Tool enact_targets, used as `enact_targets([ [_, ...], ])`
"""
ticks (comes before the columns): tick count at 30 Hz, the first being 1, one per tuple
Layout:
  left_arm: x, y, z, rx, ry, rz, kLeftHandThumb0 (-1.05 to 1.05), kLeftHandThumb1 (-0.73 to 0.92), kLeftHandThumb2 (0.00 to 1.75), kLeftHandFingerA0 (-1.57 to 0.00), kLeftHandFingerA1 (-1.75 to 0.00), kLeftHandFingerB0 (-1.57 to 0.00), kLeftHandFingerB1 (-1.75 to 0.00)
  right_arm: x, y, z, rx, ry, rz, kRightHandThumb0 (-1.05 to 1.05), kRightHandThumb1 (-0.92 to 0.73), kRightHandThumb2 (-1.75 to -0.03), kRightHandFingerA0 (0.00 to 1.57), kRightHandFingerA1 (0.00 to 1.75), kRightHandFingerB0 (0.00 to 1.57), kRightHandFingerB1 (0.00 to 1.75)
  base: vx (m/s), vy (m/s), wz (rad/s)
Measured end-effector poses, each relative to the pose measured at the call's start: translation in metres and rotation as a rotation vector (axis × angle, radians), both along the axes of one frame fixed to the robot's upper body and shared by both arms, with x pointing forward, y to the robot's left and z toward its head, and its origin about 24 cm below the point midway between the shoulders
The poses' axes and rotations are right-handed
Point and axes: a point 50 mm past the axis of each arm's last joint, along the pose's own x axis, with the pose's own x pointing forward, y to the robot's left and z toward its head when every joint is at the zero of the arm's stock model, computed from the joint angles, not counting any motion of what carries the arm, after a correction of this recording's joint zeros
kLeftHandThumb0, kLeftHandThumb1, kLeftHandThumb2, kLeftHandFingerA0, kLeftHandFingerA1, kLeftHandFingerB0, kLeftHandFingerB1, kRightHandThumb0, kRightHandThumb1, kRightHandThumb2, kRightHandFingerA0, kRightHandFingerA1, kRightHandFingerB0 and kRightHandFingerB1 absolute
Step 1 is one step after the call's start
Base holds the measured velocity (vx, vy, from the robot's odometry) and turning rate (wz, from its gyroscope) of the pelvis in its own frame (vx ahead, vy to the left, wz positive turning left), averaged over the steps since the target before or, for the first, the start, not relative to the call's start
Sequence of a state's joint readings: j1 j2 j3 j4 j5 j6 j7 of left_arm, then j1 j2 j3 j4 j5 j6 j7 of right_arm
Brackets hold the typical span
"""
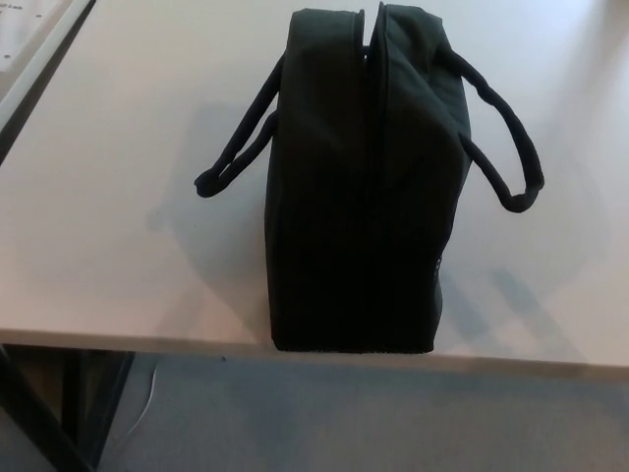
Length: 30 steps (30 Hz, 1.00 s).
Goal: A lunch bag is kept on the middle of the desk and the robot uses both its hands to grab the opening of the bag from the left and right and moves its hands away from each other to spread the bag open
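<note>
No fingers show on my feed: neither the left hand nor the right hand is in the head view, so I cannot tell whether they are spread or closed, and nothing is holding the bag.

The largest thing I see is the desk, a pale, smooth top that fills most of the picture, its near edge running across the lower part of the frame. Below that edge I see grey floor and, at the lower left, a dark desk leg.

On the desk stands the lunch bag, black fabric, upright, seen from above. It sits about in the middle of the view, and its near end reaches right to the desk's front edge. Its top seam runs away from me along the middle of the bag; the two sides lie pressed together along most of it, with a small gap only at the far end.

The left handle loops out from the bag's left side and sticks out in the air above the desk. The right handle loops out from the right side, its bend in the air above the desk top.

At the far upper left corner a strip of white surface lies beyond a dark gap beside the desk.
</note>
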<state>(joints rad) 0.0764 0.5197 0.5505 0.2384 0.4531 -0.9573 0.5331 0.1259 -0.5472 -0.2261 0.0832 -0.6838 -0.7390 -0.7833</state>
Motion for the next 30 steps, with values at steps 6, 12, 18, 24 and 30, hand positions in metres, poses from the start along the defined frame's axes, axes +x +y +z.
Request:
enact_targets([
  [6, 0.023, 0.005, 0.064, 0.159, -0.206, -0.035, -0.09, 0.34, 0.83, -0.3, -0.56, -0.14, -0.49, 0.033, -0.012, 0.054, -0.085, -0.202, -0.006, -0.22, -0.44, -0.53, 0.54, 0.4, 0.2, 0.28, 0.0, 0.0, 0.0],
  [12, 0.046, 0.01, 0.088, 0.238, -0.22, -0.016, 0.06, 0.37, 0.51, -0.43, -0.38, -0.3, -0.32, 0.062, -0.025, 0.076, -0.124, -0.211, -0.061, -0.34, -0.41, -0.6, 0.35, 0.39, 0.16, 0.32, 0.0, 0.0, 0.0],
  [18, 0.076, 0.001, 0.089, 0.291, -0.156, -0.033, -0.07, 0.27, 0.79, -0.32, -0.57, -0.15, -0.51, 0.087, -0.018, 0.091, -0.158, -0.181, -0.046, -0.36, -0.42, -0.6, 0.35, 0.38, 0.22, 0.33, 0.0, 0.0, 0.0],
  [24, 0.106, -0.017, 0.091, 0.378, -0.081, -0.068, -0.12, 0.32, 0.82, -0.32, -0.56, -0.13, -0.49, 0.117, -0.005, 0.113, -0.222, -0.13, -0.024, -0.42, -0.43, -0.63, 0.32, 0.38, 0.15, 0.33, 0.0, 0.0, 0.0],
  [30, 0.132, -0.034, 0.085, 0.474, 0.005, -0.087, -0.13, 0.54, 0.56, -0.31, -0.31, -0.21, -0.33, 0.143, 0.011, 0.131, -0.328, -0.055, -0.019, -0.41, -0.43, -0.63, 0.34, 0.39, 0.18, 0.35, 0.0, 0.0, 0.0],
])
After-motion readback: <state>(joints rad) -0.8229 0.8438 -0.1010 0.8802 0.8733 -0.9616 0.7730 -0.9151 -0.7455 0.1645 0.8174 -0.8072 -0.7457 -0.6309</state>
